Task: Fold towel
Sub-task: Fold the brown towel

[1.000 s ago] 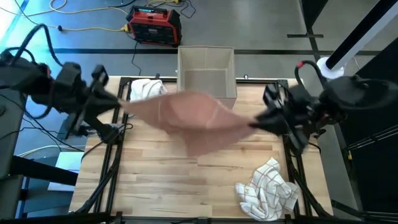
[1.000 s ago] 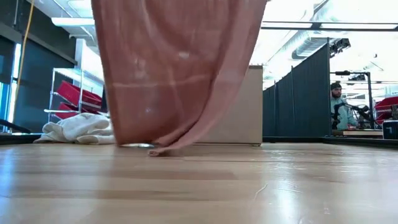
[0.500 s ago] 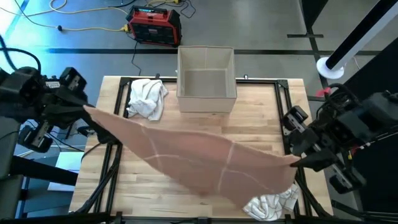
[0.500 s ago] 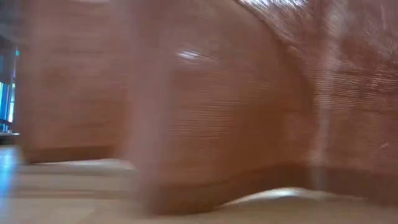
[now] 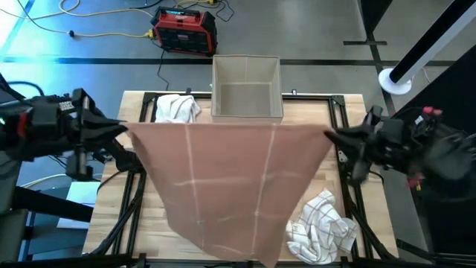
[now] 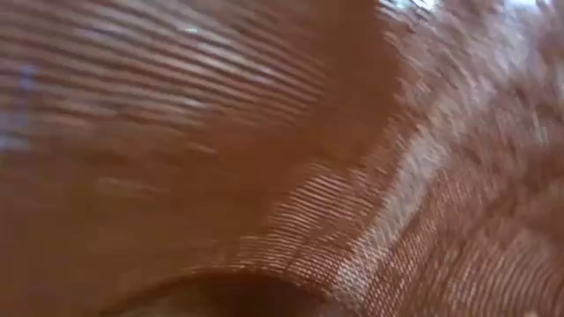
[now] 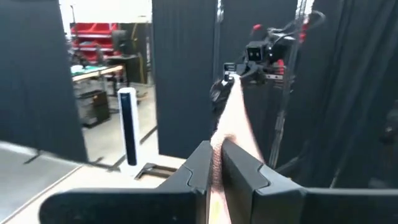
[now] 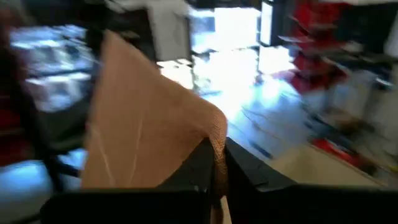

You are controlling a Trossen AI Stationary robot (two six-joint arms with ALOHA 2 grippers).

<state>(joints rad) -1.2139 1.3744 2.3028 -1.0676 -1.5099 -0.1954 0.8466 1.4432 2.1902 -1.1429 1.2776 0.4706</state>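
A pink towel (image 5: 230, 179) is spread wide over the table, its far edge stretched between my two grippers. My left gripper (image 5: 125, 128) is shut on the towel's left far corner at the table's left side. My right gripper (image 5: 327, 135) is shut on the right far corner at the right side. The towel narrows toward its near end (image 5: 260, 257) by the table's front edge. In the low view the towel's cloth (image 6: 282, 158) fills the picture and hides everything behind it. My left gripper pinches the towel's left far corner (image 7: 217, 144) between its two fingers, coming in level from the table's left. The far edge runs taut from there to the other gripper. My right gripper pinches the right far corner (image 8: 217, 134) between its two fingers, level from the table's right. The cloth spreads away from the fingers, its edge taut.
A beige open box (image 5: 246, 85) stands at the far middle of the table. A white cloth (image 5: 176, 109) lies bunched at the far left, and a white checked cloth (image 5: 321, 227) is crumpled at the near right. A red device (image 5: 184, 30) sits on the floor beyond.
The towel hung bunched and slack between my grippers over the far half of the table. Both grippers swung outward and toward the near edge, then drew back, turning their wrists. The towel's free part has flung out toward the near edge and spread flat, its far edge drawn taut.
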